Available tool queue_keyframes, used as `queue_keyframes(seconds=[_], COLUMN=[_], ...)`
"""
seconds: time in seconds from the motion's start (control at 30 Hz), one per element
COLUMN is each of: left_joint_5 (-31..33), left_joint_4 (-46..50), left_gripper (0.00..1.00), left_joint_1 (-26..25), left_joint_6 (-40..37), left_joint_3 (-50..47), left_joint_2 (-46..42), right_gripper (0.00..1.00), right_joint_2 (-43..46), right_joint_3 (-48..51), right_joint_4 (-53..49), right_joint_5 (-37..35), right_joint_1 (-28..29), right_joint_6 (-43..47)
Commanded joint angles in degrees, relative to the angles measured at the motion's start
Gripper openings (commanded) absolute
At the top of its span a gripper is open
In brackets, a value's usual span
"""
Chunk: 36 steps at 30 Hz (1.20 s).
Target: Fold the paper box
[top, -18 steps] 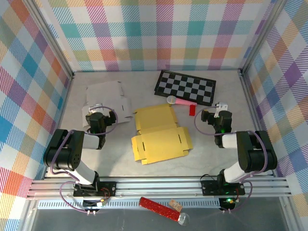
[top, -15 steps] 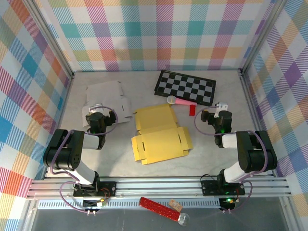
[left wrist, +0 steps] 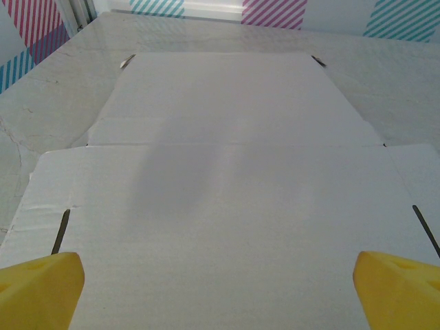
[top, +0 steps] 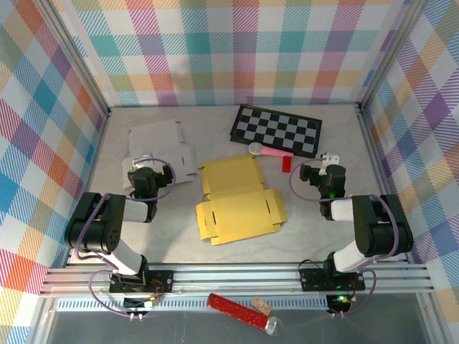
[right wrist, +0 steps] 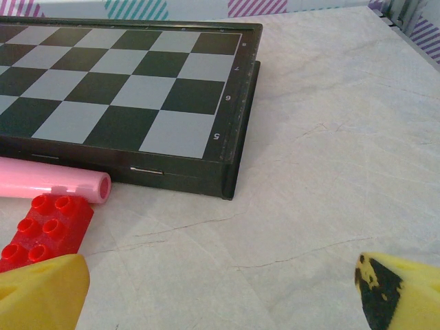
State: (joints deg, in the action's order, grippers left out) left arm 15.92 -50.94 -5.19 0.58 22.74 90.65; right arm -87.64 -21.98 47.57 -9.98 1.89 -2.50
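The yellow box (top: 240, 204) is a flat, unfolded cardboard blank with cut flaps and short slits. It lies in the middle of the desk (top: 344, 136), between the two arms and a little toward the near edge, and nothing grips it. A white card sheet (top: 161, 150) of a similar cut lies flat toward the desk's left edge. In the left wrist view its matte surface (left wrist: 227, 172) shows crease lines and narrow slits.

Near the far edge, right of centre, a hard black-framed chessboard (top: 276, 130) lies at a slant, its squares dark and pale grey (right wrist: 117, 89). A smooth pink toy microphone (top: 269, 151) lies just beside its near edge, the open round end (right wrist: 51, 185) next to a studded red plastic brick (top: 287, 163).

The left fingers (left wrist: 38, 289), with yellow tips, stand wide apart low over the white sheet and hold nothing. They do not touch it. The right fingers (right wrist: 41, 292), yellow with scuffed black on one tip, are also spread wide and empty, above bare desk near the brick (right wrist: 45, 230).

The desk is pale grey with faint marble veins. Bright checked cloth walls (top: 215, 50) enclose it, and a ribbed metal rail (top: 237, 276) runs along its near edge.
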Motion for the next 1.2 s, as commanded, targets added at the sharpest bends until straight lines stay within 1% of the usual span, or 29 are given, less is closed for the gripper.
queue_keyframes(seconds=[0.0, 0.1, 0.17, 0.23, 0.27, 0.3, 0.37, 0.4, 0.47, 0.53, 0.57, 0.63, 0.7, 0.73, 0.77, 0.8, 0.83, 0.87, 0.9, 0.93, 0.97, 1.0, 1.03, 1.1, 1.13, 1.17], left_joint_5=[-0.21, -0.35, -0.55, 1.96, 3.80, 5.13, 7.30, 7.91, 9.66, 11.66, 12.85, 14.67, 17.90, 19.01, 17.43, 14.27, 12.92, 10.28, 1.87, -4.42, -8.36, -10.28, -12.02, -16.73, -17.88, -19.06], left_joint_4=[-0.39, -1.01, 0.65, 2.26, 2.65, 3.23, 7.31, 9.43, 12.28, 16.07, 18.17, 19.21, 22.06, 29.43, 44.68, 64.81, 77.70, 84.04, 84.98, 85.19, 85.17, 85.19, 85.28, 86.73, 88.68, 89.96], left_gripper=[1.00, 1.00, 1.00, 1.00, 1.00, 1.00, 1.00, 1.00, 1.00, 1.00, 1.00, 1.00, 1.00, 1.00, 1.00, 1.00, 1.00, 1.00, 1.00, 1.00, 0.98, 0.93, 0.88, 0.78, 0.76, 0.75], left_joint_1=[-0.21, -0.25, -0.55, -2.12, -3.22, -4.29, -6.02, -6.58, -7.70, -9.83, -11.14, -13.71, -17.02, -18.09, -18.14, -17.41, -16.87, -16.19, -14.54, -13.74, -14.25, -15.61, -17.07, -19.58, -21.32, -23.26], left_joint_6=[-0.34, -0.49, -0.87, -1.93, -2.80, -3.55, -5.06, -5.53, -3.64, -3.71, -3.98, -3.76, -1.00, 3.15, 11.08, 21.01, 29.07, 35.50, 37.71, 40.36, 42.76, 44.96, 46.42, 50.04, 52.31, 53.82], left_joint_3=[-0.20, -0.58, -0.47, -0.67, -1.06, -1.16, -0.29, 0.31, 1.83, 5.16, 7.29, 10.99, 15.96, 20.97, 28.80, 38.14, 44.15, 47.67, 48.18, 47.96, 47.17, 46.06, 44.96, 42.39, 40.69, 39.07], left_joint_2=[-0.38, -0.54, -2.45, -5.00, -6.51, -7.93, -12.11, -14.16, -18.44, -21.45, -22.58, -24.35, -25.29, -25.67, -25.55, -24.26, -22.26, -20.07, -18.76, -18.06, -17.92, -18.25, -18.53, -19.17, -19.25, -19.53], right_gripper=[0.99, 0.99, 0.99, 0.99, 0.99, 0.99, 0.99, 0.99, 0.99, 0.99, 0.99, 0.99, 0.99, 0.99, 0.99, 0.99, 0.99, 0.99, 0.99, 0.99, 0.99, 0.99, 1.00, 0.83, 0.75, 0.69], right_joint_2=[-0.17, -0.01, 2.17, 3.01, 4.50, 6.66, 12.29, 14.27, 18.66, 23.30, 25.50, 29.95, 32.92, 33.37, 32.86, 31.17, 29.25, 26.87, 25.14, 24.53, 24.17, 23.42, 22.38, 19.96, 18.71, 17.94], right_joint_3=[-0.35, -0.06, 1.24, 4.11, 4.59, 4.29, 2.83, 2.48, 2.63, -0.22, -2.58, -8.18, -16.04, -21.73, -28.49, -36.28, -42.54, -48.00, -50.10, -49.73, -48.70, -49.00, -50.04, -51.13, -50.64, -49.29], right_joint_4=[2.09, 2.65, 2.79, 7.99, 7.95, 5.35, -1.87, -3.72, -3.81, -8.77, -12.68, -18.05, -23.70, -30.57, -41.12, -53.59, -66.52, -79.58, -86.67, -85.36, -82.78, -83.54, -87.12, -92.93, -95.21, -96.57], right_joint_5=[-0.31, -0.22, -0.29, -0.26, -2.62, -5.19, -7.65, -8.62, -10.86, -12.05, -12.89, -12.88, -12.29, -12.36, -13.44, -13.91, -14.29, -15.67, -13.59, -4.52, 4.64, 8.88, 9.55, 13.00, 16.19, 18.75], right_joint_1=[0.22, 0.22, 0.25, 1.29, 2.37, 3.14, 3.20, 3.21, 3.31, 3.44, 3.83, 4.92, 6.28, 6.54, 6.51, 6.31, 6.20, 6.15, 5.06, 2.87, 1.72, 2.43, 3.69, 6.57, 8.08, 9.87], right_joint_6=[-0.40, -0.44, -0.72, 1.05, 1.69, 1.57, 0.66, 0.23, -0.93, -1.35, -0.90, 0.14, -0.36, -3.29, -10.67, -20.64, -28.13, -38.75, -46.86, -44.53, -40.81, -38.94, -39.46, -39.87, -39.88, -39.98])
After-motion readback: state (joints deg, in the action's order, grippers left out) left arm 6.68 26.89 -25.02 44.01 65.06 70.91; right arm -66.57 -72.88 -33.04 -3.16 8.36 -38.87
